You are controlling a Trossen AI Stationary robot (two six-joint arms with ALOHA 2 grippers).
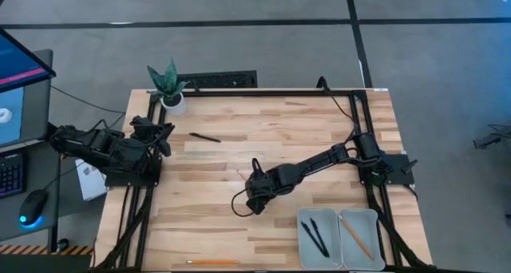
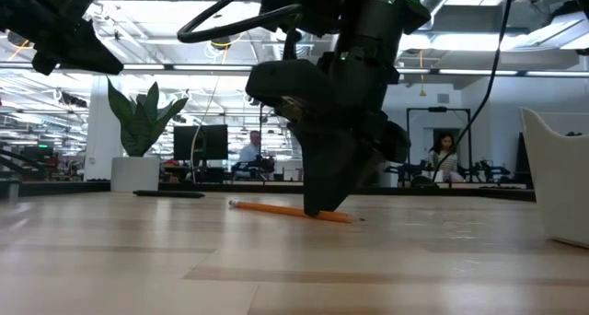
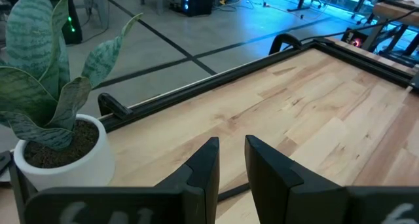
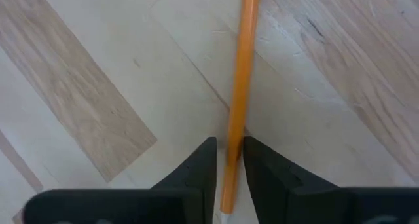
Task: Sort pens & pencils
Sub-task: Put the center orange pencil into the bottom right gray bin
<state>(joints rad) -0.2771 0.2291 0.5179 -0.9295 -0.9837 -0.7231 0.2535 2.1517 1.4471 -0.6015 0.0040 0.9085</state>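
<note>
An orange pencil (image 4: 241,86) lies flat on the wooden table (image 1: 239,217) near its middle, and my right gripper (image 4: 229,160) stands over it, pointing steeply down, part open around it. In the low view the pencil (image 2: 271,207) sticks out from under the fingers on both sides. A black pen (image 1: 205,137) lies toward the far left. Another pencil (image 1: 214,262) lies at the near edge. Two grey trays stand at the near right: one (image 1: 307,217) holds two black pens (image 1: 315,238), the other (image 1: 369,219) a pencil (image 1: 357,238). My left gripper (image 3: 232,160) waits at the left edge, open, holding nothing. My right gripper has the pencil's shaft (image 4: 233,142) between its two fingers, close to one end. The fingers come from above, pointing steeply down, and lie across the pencil. The pencil still lies flat on the table.
A potted plant in a white pot (image 1: 170,88) stands at the far left corner, close to my left gripper. A black frame rail (image 1: 239,90) runs along the far edge and the sides. Bare wood lies between the pencil and the trays.
</note>
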